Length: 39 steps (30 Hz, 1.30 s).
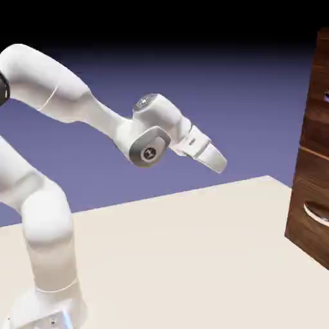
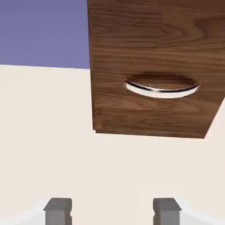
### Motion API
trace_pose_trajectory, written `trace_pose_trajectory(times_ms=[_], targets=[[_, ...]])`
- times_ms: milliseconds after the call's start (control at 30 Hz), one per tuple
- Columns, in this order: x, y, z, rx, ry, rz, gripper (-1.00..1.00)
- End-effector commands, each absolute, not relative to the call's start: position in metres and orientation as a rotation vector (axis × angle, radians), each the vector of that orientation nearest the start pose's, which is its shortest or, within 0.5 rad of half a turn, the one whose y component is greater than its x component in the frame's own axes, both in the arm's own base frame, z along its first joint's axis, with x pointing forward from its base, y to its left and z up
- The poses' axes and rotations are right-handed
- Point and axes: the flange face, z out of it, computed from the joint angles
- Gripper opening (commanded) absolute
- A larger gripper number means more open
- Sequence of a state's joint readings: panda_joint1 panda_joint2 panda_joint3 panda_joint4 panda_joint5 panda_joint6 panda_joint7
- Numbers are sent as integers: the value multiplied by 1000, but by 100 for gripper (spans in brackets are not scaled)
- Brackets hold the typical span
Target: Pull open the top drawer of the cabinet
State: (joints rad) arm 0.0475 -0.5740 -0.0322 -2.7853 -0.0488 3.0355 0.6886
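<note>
Bright tabletop (image 1: 193, 257), black-topped backdrop (image 1: 225, 115)
The white arm (image 1: 48, 215) is brightly lit, its curves nearly washed out; silver handles (image 2: 162, 91) glint, and the hand view's wood grain (image 2: 154, 44) looks slightly soft.

cabinet (image 1: 311, 173) cut off by exterior view's right edge, upper handle (image 1: 327, 96) mostly cropped

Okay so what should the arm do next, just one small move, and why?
Probably raise the gripper slightly toward the upper handle, jaws kept open: it hangs short of the cabinet, pointing downward, below that handle's level.
</note>
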Motion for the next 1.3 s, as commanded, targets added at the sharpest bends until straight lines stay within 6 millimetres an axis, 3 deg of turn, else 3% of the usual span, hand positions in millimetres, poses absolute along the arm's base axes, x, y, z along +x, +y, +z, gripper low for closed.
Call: trace_pose_trajectory(times_ms=[0,300,633,967,1200,1233,1267], targets=[[396,13,483,-2553,717,-1135,0],[411,31,575,-2674,-221,-1534,0],[422,21,651,-2574,-1242,-1939,0],[447,-11,690,-2281,-2303,-2164,0],[478,-37,694,-1921,-3122,-2072,0],[483,-41,692,884,1548,970,0],[489,-45,691,824,1559,919,0]])
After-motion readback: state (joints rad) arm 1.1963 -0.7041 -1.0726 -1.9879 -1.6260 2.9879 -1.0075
